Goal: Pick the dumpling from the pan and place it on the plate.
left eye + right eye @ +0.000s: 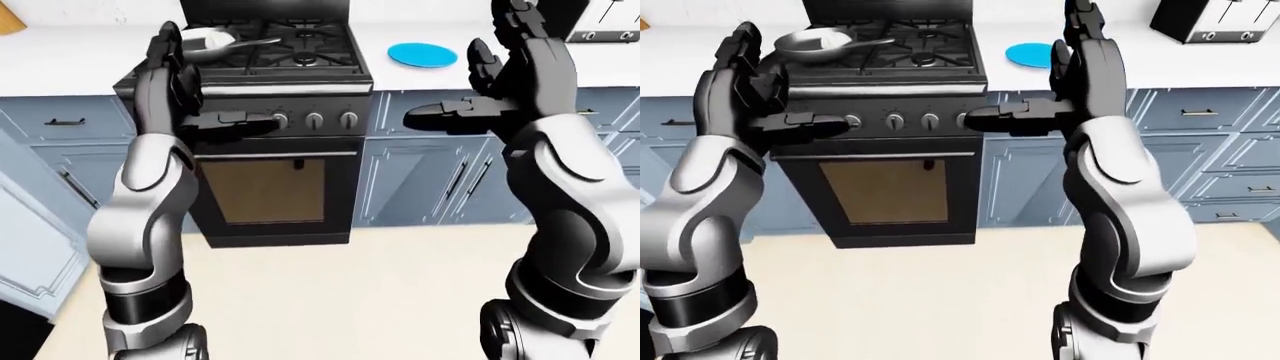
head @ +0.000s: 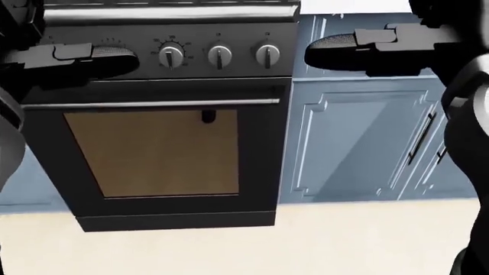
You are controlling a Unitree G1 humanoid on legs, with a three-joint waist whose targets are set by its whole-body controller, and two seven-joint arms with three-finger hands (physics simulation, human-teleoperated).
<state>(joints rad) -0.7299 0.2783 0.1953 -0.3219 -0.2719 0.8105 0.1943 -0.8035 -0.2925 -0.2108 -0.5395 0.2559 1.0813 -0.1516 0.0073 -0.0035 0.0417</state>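
A pan [image 1: 205,43] sits on the left burners of the black stove [image 1: 300,56] at the top of the left-eye view, its handle pointing right. Something pale lies inside it; I cannot make out the dumpling's shape. A blue plate [image 1: 422,54] lies on the white counter right of the stove. My left hand [image 1: 190,90] is raised and open, fingers up and thumb pointing right, standing in the view below and beside the pan. My right hand [image 1: 488,75] is raised and open likewise, just right of the plate in the view. Both hands are empty.
The oven door [image 2: 153,152] and three knobs [image 2: 219,55] fill the head view, with blue cabinets [image 2: 359,143] to the right. A toaster [image 1: 1215,19] stands on the counter at the top right. Beige floor [image 1: 340,300] lies between me and the stove.
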